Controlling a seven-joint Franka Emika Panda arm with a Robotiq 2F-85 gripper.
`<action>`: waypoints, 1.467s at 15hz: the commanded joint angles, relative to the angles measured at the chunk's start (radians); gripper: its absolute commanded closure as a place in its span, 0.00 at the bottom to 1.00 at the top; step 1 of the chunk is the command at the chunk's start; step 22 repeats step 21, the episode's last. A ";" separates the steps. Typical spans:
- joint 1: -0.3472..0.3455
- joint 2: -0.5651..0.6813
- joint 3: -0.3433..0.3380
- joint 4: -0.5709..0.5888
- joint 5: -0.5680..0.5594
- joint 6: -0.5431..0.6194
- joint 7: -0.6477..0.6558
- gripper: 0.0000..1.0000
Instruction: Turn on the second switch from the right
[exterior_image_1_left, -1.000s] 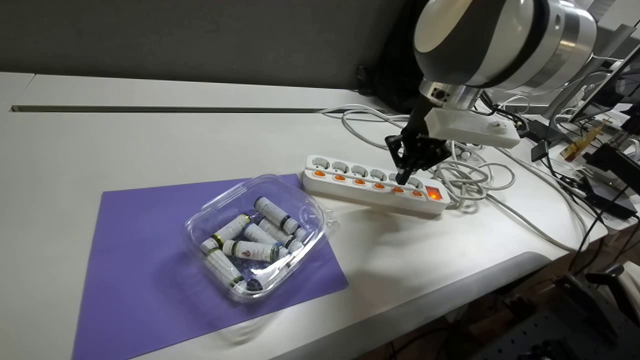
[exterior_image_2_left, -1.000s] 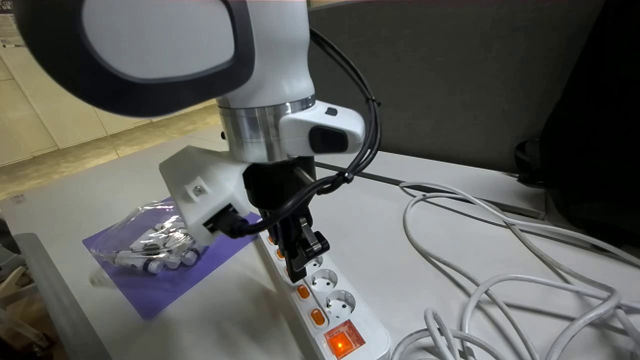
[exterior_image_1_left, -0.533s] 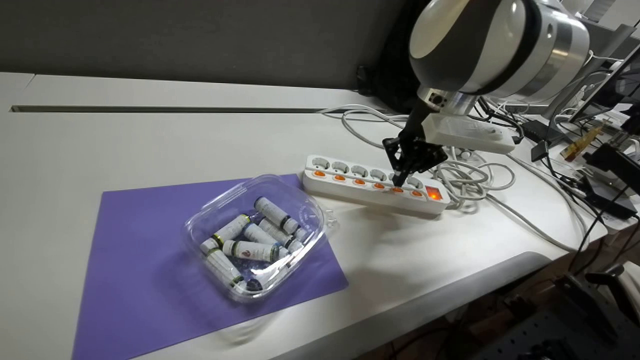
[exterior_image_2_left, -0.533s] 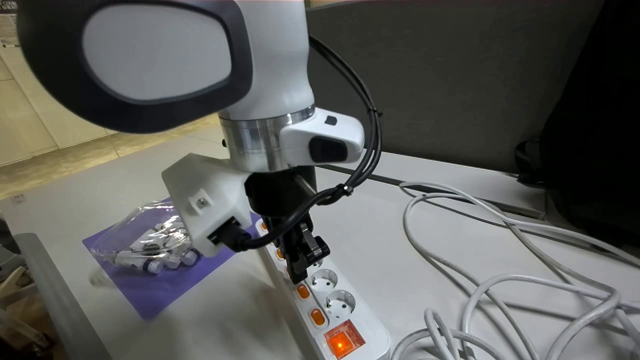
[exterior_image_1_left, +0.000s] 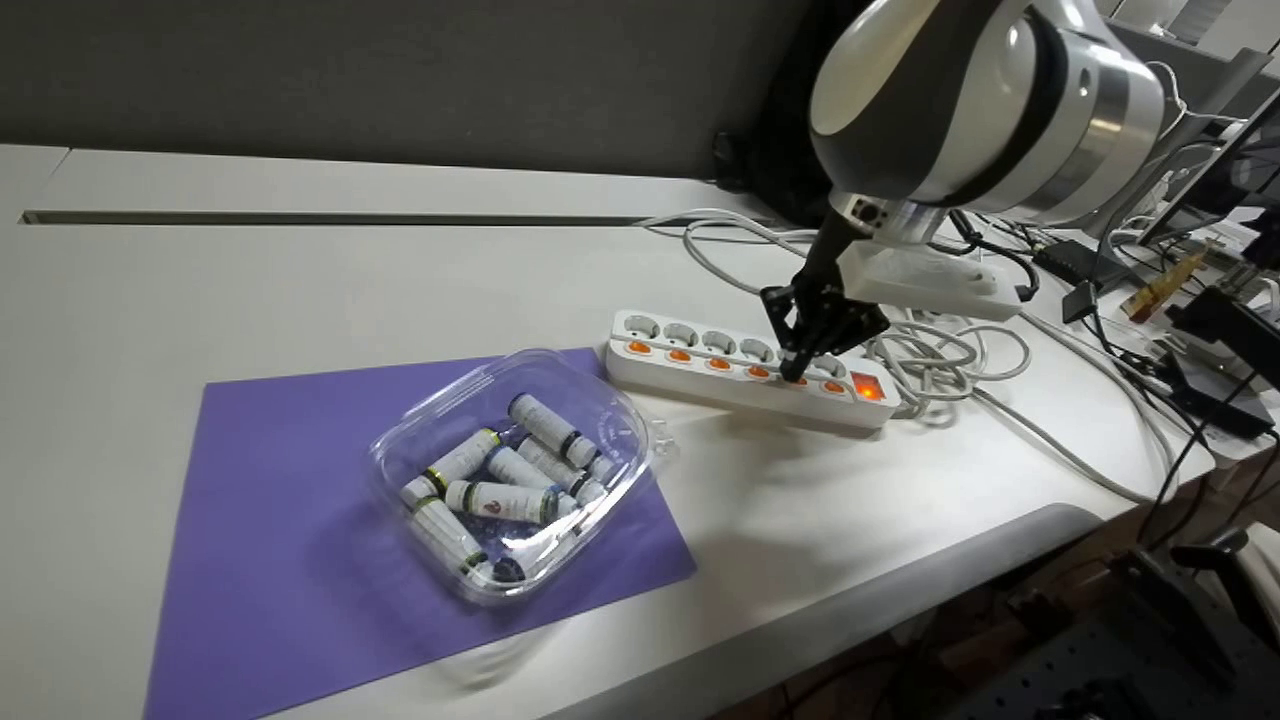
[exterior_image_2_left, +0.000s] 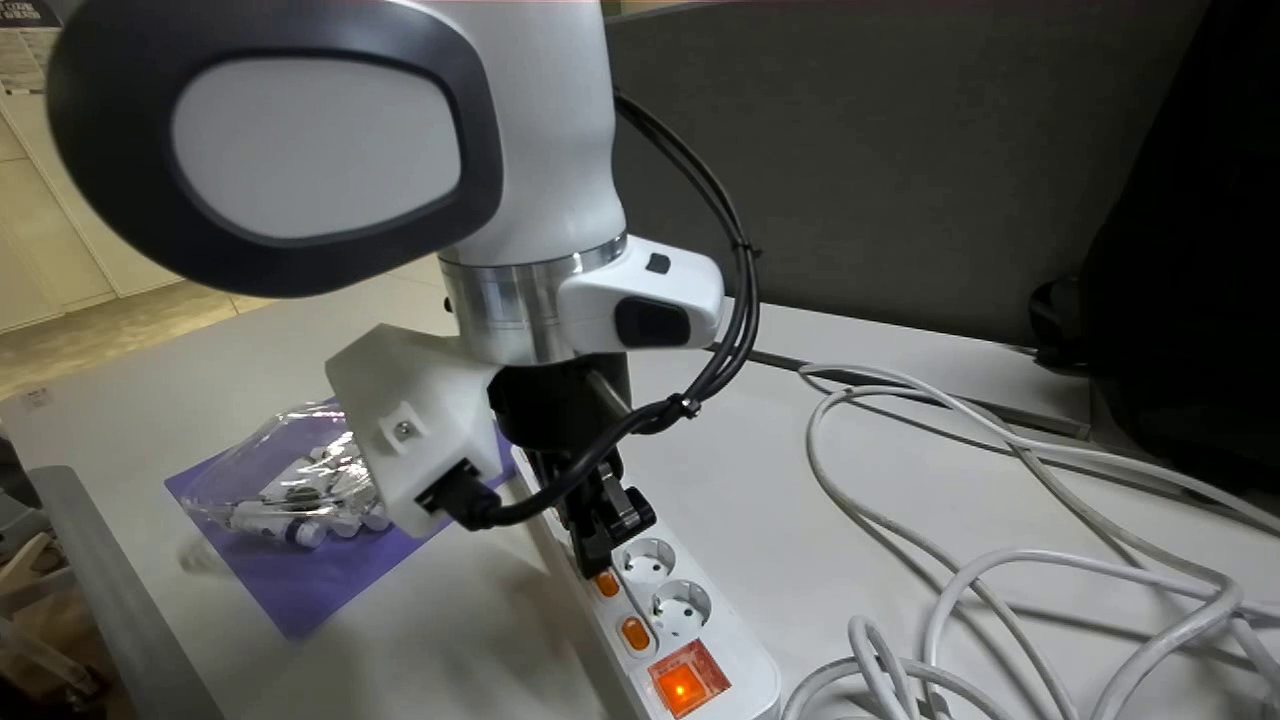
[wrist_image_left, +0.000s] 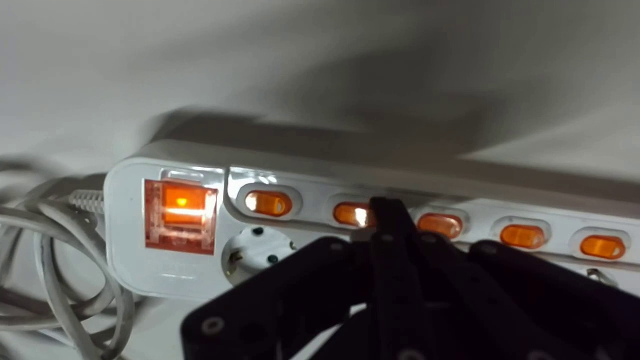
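Wrist view: fingers (wrist_image_left: 389, 220) pressed together, holding nothing; tip overlaps edge of second switch from right (wrist_image_left: 348, 213), orange rocker next to end switch (wrist_image_left: 272, 203) on white power strip (wrist_image_left: 125, 220). Contact: cannot tell. Larger square rocker (wrist_image_left: 183, 217) lit.

In an exterior view: power strip on tabletop (exterior_image_1_left: 300, 300), near clear plastic container (exterior_image_1_left: 556, 548) of small bottles (exterior_image_1_left: 505, 501) on purple mat (exterior_image_1_left: 280, 560).

In an exterior view: fingers slant down to second switch from right, hiding part; white cables (exterior_image_2_left: 1060, 560) looped beside power strip.
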 joint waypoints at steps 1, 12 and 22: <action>-0.016 0.005 0.011 -0.002 0.016 0.012 -0.002 1.00; 0.008 0.056 -0.020 0.013 -0.011 0.038 0.029 1.00; 0.051 0.109 -0.056 0.024 -0.006 0.104 0.106 1.00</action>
